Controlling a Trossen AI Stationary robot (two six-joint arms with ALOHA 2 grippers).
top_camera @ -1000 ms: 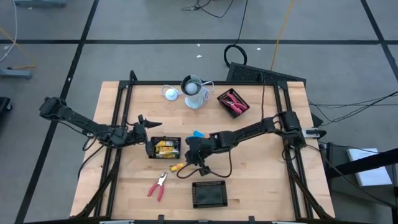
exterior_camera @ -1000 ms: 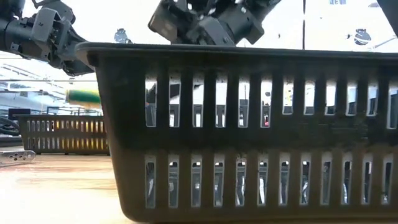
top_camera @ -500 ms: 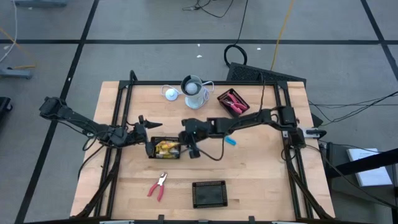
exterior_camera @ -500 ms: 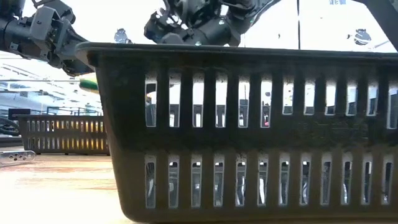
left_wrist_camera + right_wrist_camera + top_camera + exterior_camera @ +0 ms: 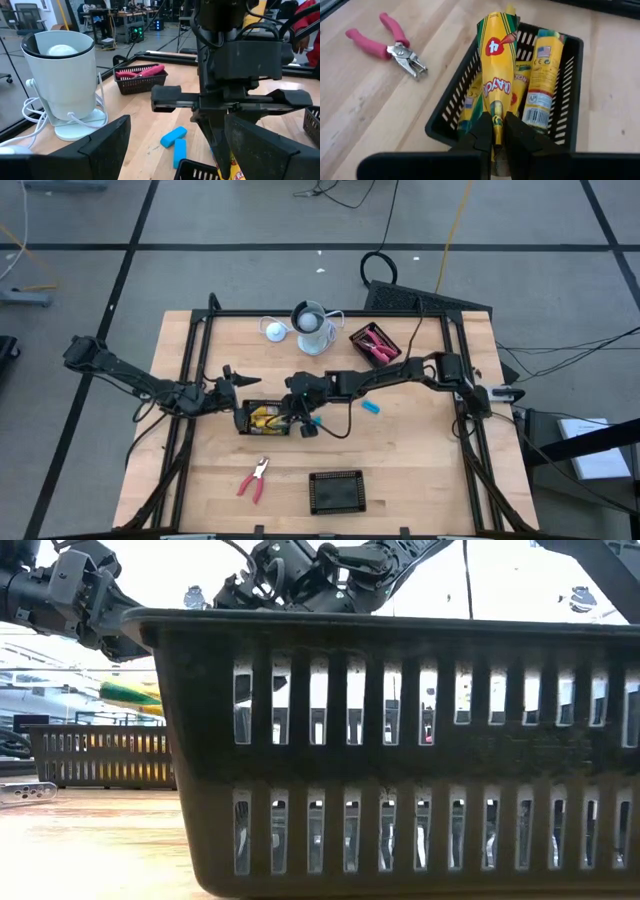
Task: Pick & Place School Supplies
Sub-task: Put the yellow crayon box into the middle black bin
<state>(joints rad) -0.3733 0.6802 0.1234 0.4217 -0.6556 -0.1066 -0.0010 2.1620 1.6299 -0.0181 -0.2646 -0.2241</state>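
Note:
A black mesh tray (image 5: 265, 419) near the table's middle holds several yellow crayon packs. My right gripper (image 5: 496, 131) hangs over it (image 5: 297, 418), shut on one more yellow-and-green crayon pack (image 5: 496, 65), which also shows above the tray in the low view (image 5: 130, 696). My left gripper (image 5: 182, 152) is open beside the tray's left end (image 5: 236, 386), touching nothing. Red-handled pliers (image 5: 254, 478) lie flat on the table near the front edge. A light-blue piece (image 5: 370, 407) lies right of the tray. My right gripper pinches the crayon pack by its near end (image 5: 495, 114) between the two fingers. The fingers come slanting down from the table's right and lie along the pack. The pack is lifted clear and sticks out ahead of the fingers over the packs in the tray.
An empty black mesh tray (image 5: 336, 491) sits near the front edge. Another tray (image 5: 374, 345) with red-handled tools stands at the far right. A pale cup (image 5: 312, 328) and a white disc (image 5: 273, 330) stand at the far edge. Two light-blue pieces (image 5: 175, 142) lie beyond the tray.
My right gripper has carried the yellow pack toward the table's far edge, until it hangs over the tray of crayon packs. My left arm has kept still.

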